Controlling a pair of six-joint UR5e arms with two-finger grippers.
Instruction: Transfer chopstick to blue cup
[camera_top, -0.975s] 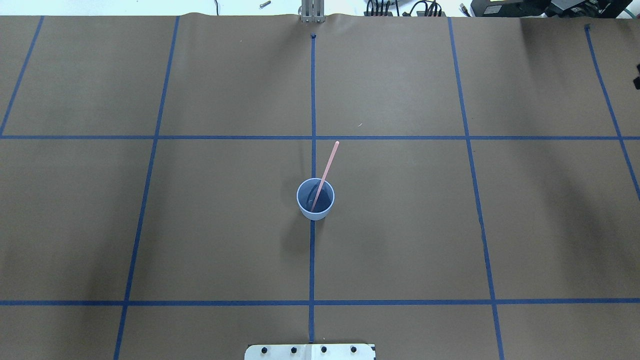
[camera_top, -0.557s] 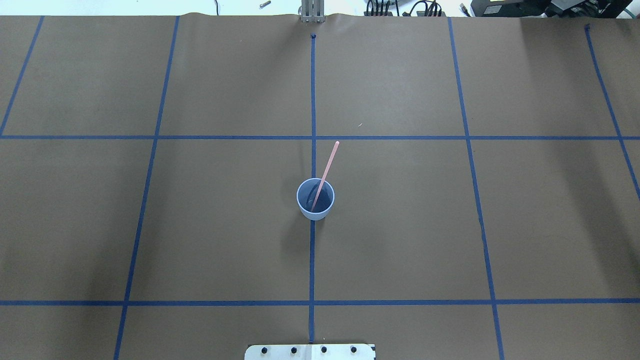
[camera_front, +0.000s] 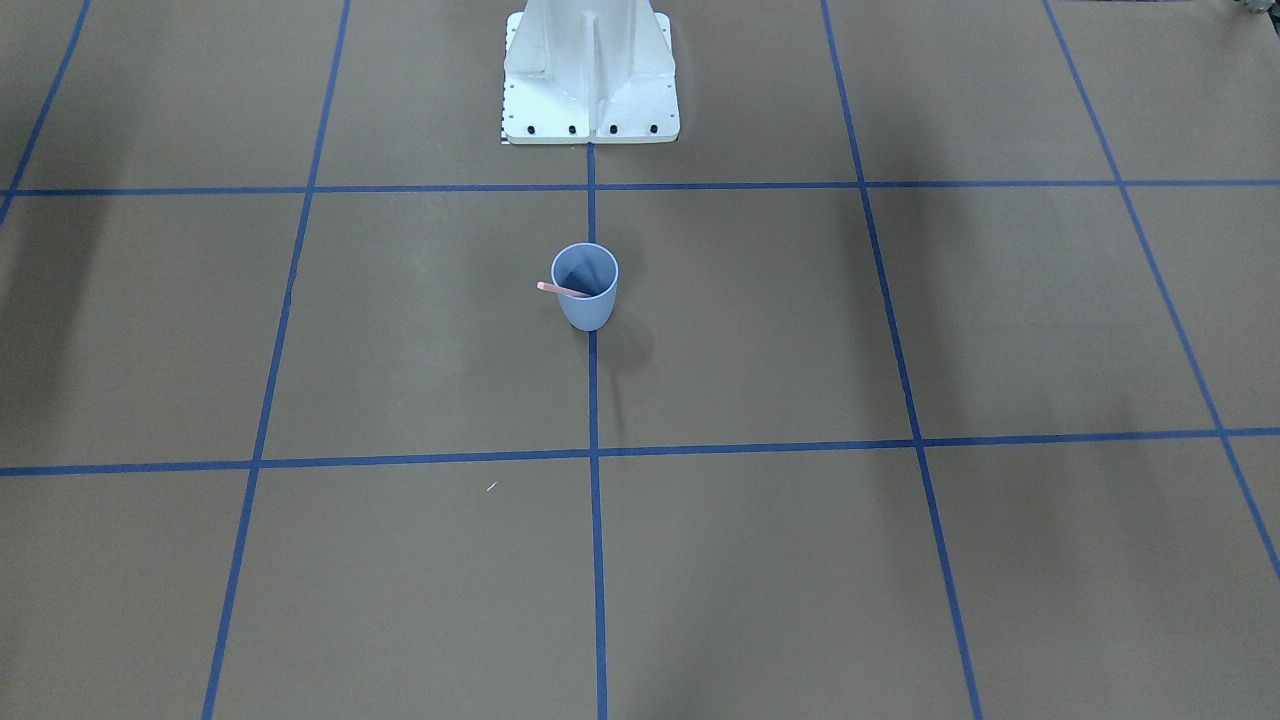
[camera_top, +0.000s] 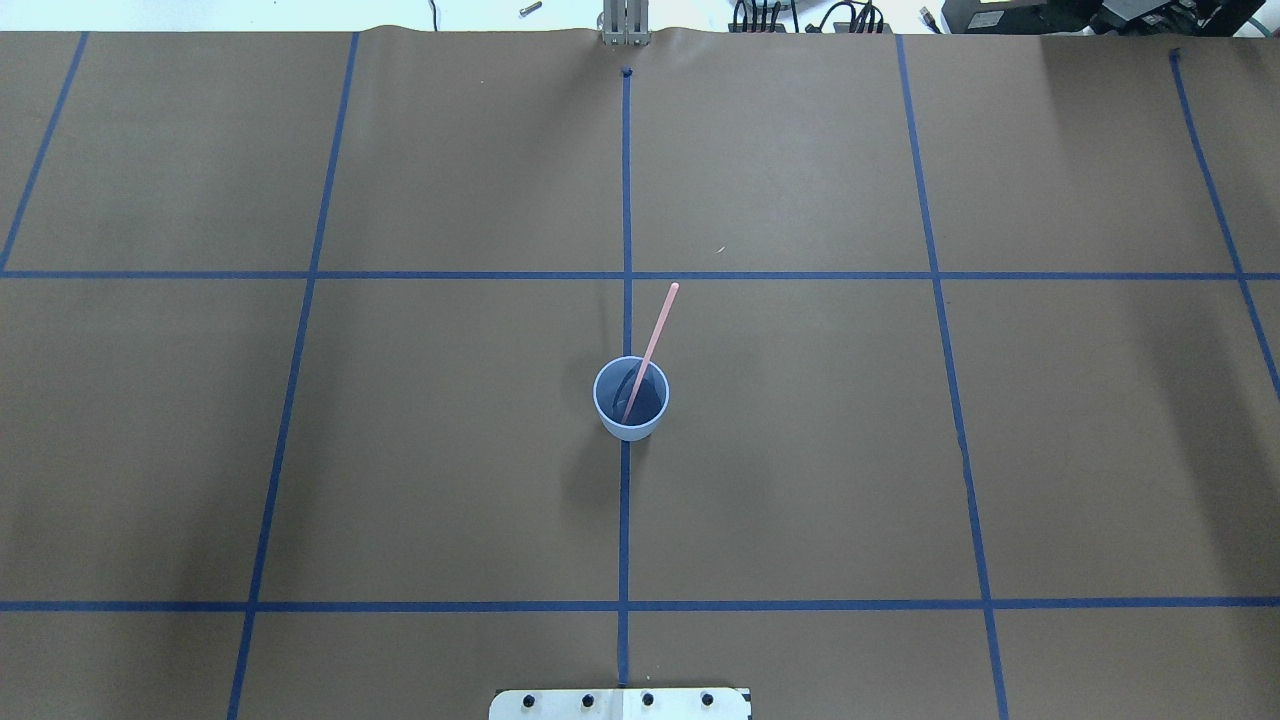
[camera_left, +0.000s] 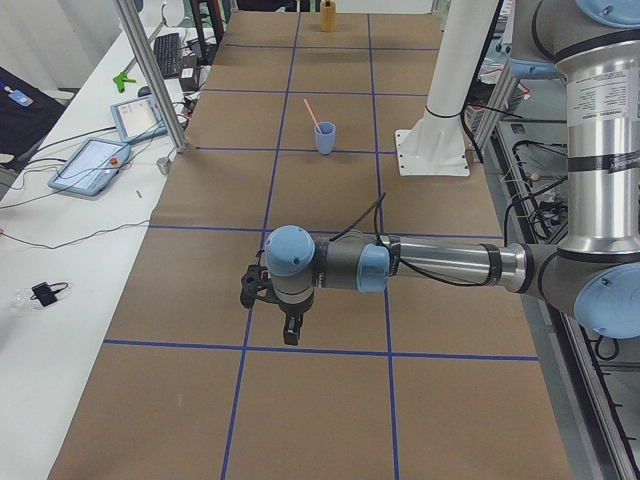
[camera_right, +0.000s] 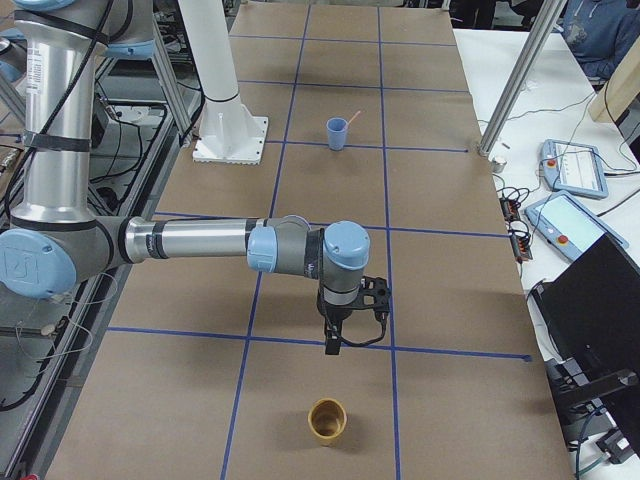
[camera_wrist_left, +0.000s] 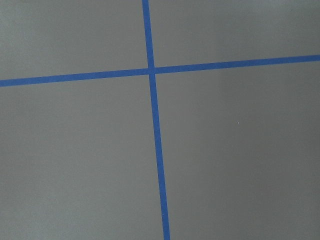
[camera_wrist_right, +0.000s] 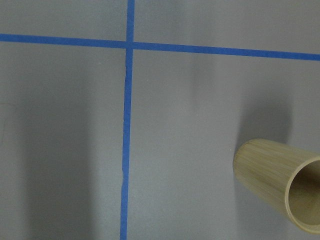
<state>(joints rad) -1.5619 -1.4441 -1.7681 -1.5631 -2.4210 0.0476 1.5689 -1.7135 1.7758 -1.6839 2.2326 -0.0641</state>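
One bamboo cup (camera_right: 326, 419) nearest, upright at the right end. Just beyond it, right gripper (camera_right: 333, 340) pointing down, opening impossible to tell. Further, at centre, blue cup (camera_top: 631, 398) with pink chopstick (camera_top: 655, 330) inside, leaning on rim. Farthest, left gripper (camera_left: 288, 335), opening likewise impossible to tell.

The overhead view looks forward and down from behind the white metal robot base (camera_top: 620, 705); the front-facing view looks steeply back from across the brown paper-covered table (camera_top: 800, 480). Both frame the small light-blue plastic cup (camera_top: 632, 430), as do 2 farther end views. 2 wrist cameras look down, close to the table.
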